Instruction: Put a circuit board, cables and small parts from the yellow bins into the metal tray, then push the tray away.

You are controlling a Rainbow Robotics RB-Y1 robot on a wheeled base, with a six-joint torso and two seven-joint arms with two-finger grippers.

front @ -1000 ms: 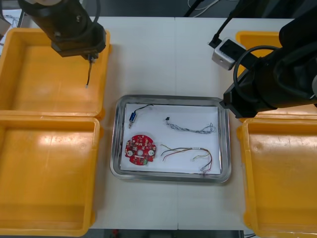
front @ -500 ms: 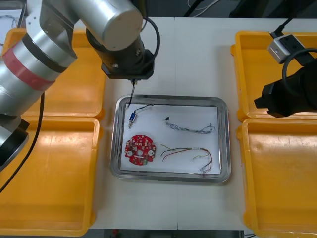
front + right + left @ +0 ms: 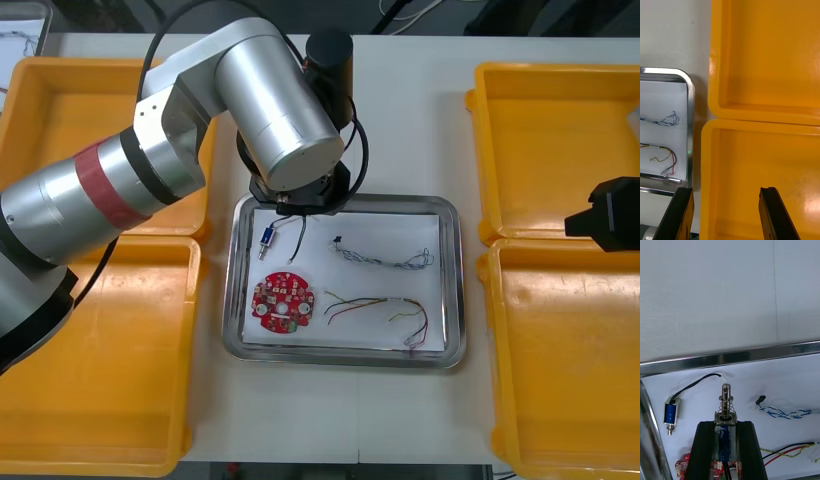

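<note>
Left arm reaches across from the left bins, its wrist over the far left corner of the metal tray [image 3: 345, 199], near the far rim

Left end effector [image 3: 725, 425]: black fingers [image 3: 705, 448] closed onto a small metal part [image 3: 726, 405]. They stand apart only by the part's width. The part has a blue-wrapped body between the fingers, with a spring and a pin with a hole poking out past the fingertips. It hangs above the tray's white lining, just inside the far rim

Resting in the tray:
- second small metal part [image 3: 267, 239], blue body with a black lead, far left corner, close to the left rim
- round red circuit board [image 3: 283, 304], near left area, just nearer than that part
- twisted blue and white cable [image 3: 390, 260], middle to right, far half
- red and yellow cable [image 3: 380, 310], right of the board, near half; none of these touch each other

Right arm sits at the right edge of the counter [image 3: 400, 110], where the two right yellow bins [image 3: 550, 150] meet. Right end effector [image 3: 725, 191]: fingers spread wide, nothing between them, over the nearer right bin [image 3: 763, 161], close to its tray-side wall

Tray lies on the counter between the bin pairs; the left yellow bins [image 3: 90, 350] flank its other side
</note>
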